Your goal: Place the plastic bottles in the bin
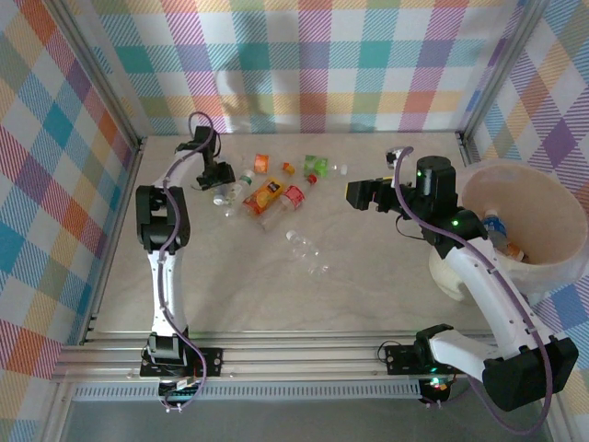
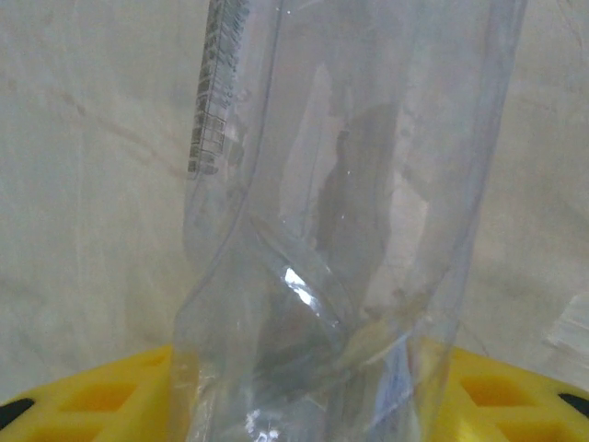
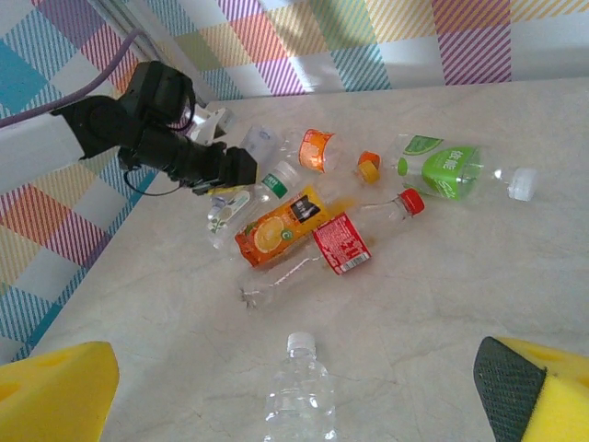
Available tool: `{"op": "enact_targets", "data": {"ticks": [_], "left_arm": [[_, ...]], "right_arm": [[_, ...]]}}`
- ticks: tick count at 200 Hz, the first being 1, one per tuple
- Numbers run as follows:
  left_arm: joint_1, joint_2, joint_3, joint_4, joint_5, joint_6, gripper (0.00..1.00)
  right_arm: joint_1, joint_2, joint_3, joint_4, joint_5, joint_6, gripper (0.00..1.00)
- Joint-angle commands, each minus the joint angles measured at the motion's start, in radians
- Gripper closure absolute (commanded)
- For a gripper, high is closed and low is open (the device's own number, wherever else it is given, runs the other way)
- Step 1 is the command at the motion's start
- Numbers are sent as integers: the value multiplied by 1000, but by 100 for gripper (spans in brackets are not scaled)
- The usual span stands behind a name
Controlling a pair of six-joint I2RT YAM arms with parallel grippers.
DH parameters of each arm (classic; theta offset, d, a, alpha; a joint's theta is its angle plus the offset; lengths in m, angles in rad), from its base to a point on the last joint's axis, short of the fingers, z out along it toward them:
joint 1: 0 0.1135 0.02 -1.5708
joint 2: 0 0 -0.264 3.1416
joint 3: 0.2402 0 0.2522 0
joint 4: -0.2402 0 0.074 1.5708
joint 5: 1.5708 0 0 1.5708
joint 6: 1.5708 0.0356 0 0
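Now, left pincer closing around a dented clear bottle, right pincer wide open above the table.

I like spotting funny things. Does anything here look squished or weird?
Yes. The clear bottle between the left jaws looks creased and dented down its side, as if it has been squeezed.

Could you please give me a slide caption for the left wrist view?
Left claw, its yellow fingers closing on a creased clear plastic bottle over the pale table.
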Motion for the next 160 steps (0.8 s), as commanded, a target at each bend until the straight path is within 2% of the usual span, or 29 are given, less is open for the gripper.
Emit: {"op": "enact_targets", "data": {"ticks": [1,20,93,138,160], "left_arm": [[-20,-86,-129,67,49,-69,47],[-49,-139,-221,106,63,-97,48],[-141,-323,-445,168,-5,-202,50],[-159,-424,-511,180,-39,-213,50],[-172,-497,-554,213,-10,-187,52]], "right_arm": [[6,-10,-4,5,4,4,0],[7,-3,-1,9,2,6,0],[17,24,-7,30,-14,16,0],[20,38,-16,53,-10,36,0],[19,38,-37,90,-7,77,0]]}}
